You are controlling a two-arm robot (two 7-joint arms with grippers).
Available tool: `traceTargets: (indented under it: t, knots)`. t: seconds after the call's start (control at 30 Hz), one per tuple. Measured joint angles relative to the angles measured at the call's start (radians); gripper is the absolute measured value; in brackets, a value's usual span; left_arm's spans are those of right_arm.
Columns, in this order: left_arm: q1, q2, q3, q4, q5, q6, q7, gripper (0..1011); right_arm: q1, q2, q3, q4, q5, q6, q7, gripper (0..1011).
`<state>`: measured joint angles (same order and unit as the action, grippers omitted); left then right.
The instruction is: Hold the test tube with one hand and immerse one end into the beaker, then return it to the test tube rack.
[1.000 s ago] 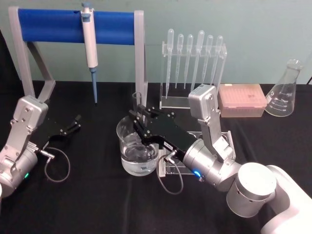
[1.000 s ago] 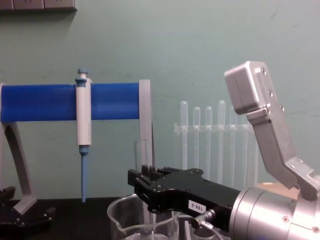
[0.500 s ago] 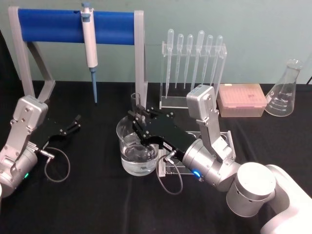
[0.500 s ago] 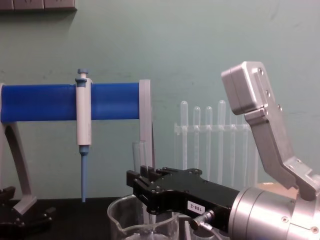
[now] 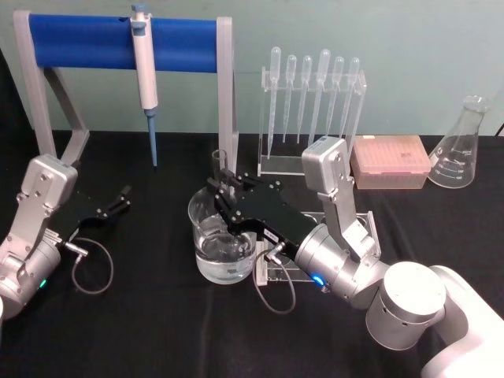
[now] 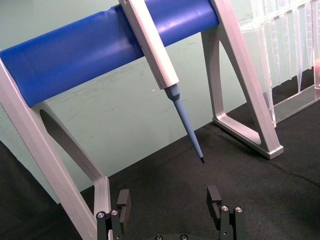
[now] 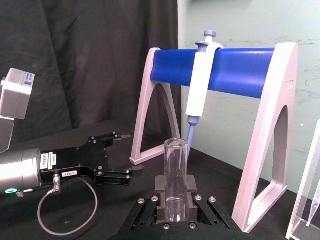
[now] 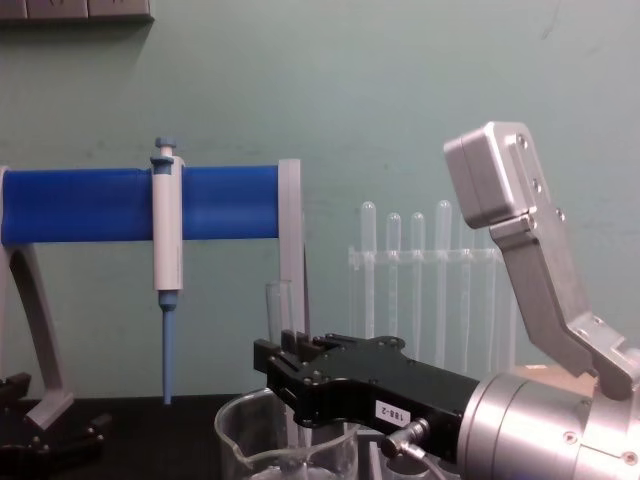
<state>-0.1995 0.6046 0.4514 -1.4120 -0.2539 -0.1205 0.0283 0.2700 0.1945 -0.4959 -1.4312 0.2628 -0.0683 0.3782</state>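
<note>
At the left of the desk (image 5: 157, 331), the left claw (image 5: 118, 198) is lying parked, its jaws apart. At centre, the right claw (image 5: 223, 191) is clamping the upright test tube (image 5: 221, 164), its lower end inside the beaker (image 5: 220, 272). It is now holding steady, so the dip is likely finishing.

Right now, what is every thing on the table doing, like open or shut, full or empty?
beaker: standing, partly filled with clear liquid.
test tube: upright, gripped, lower end down in the beaker.
right gripper: fingers shut on the test tube, over the beaker.
left gripper: fingers open, empty, parked on the left.
pipettor: hanging on the blue stand.
pipettes: standing in their clear rack.
</note>
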Motion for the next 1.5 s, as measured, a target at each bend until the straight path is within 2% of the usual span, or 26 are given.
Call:
traceTargets:
  t: [1.5]
  knots:
    - [0.000,0.000,0.000,0.000,0.000,0.000,0.000,1000,0.000,0.000,0.000,0.000,0.002,0.000,0.000,226]
